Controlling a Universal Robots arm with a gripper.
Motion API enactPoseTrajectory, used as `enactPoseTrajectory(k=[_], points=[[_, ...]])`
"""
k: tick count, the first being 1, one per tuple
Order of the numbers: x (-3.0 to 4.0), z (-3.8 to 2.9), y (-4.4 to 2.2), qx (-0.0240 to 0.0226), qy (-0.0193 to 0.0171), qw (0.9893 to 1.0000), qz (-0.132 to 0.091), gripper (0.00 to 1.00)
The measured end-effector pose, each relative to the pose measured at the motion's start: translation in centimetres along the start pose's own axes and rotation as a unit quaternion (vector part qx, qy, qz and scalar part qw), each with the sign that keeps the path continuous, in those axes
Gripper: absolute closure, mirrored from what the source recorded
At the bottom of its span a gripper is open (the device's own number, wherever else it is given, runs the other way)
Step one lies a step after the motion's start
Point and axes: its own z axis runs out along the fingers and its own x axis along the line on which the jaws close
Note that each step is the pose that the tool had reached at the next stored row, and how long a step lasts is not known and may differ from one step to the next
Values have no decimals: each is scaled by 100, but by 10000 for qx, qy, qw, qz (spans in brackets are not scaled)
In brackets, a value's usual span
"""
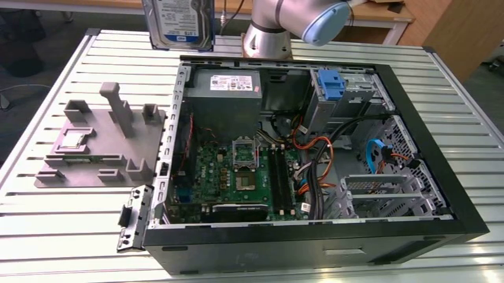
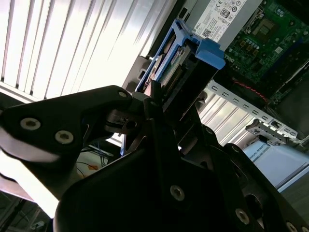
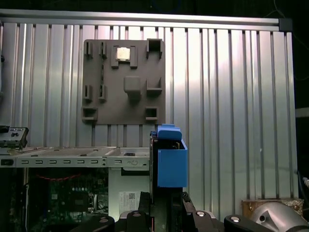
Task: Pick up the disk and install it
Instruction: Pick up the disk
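The disk [image 1: 179,23] hangs upright in the air over the far edge of the table, just behind the back left corner of the open computer case [image 1: 315,247]. Its blue-and-white label faces the exterior view and a blue frame runs along its edges. In both wrist views my gripper [image 2: 157,104] [image 3: 166,208] is shut on the disk [image 2: 186,50] [image 3: 170,162], with black fingers [image 2: 113,104] clamped on its lower part and the blue carrier end sticking out beyond them.
Inside the case are a grey power supply [image 1: 224,88], a green motherboard [image 1: 240,177], loose cables, and a drive bay holding a blue bracket [image 1: 331,85]. A grey fixture plate [image 1: 94,144] lies on the slatted aluminium table [image 1: 71,236] at the exterior view's left.
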Motion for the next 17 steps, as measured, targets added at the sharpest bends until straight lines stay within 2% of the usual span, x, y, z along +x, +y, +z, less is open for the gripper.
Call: enactPoseTrajectory(k=[17], points=[[0, -11, -225, 0, 0, 10000, 1, 65]])
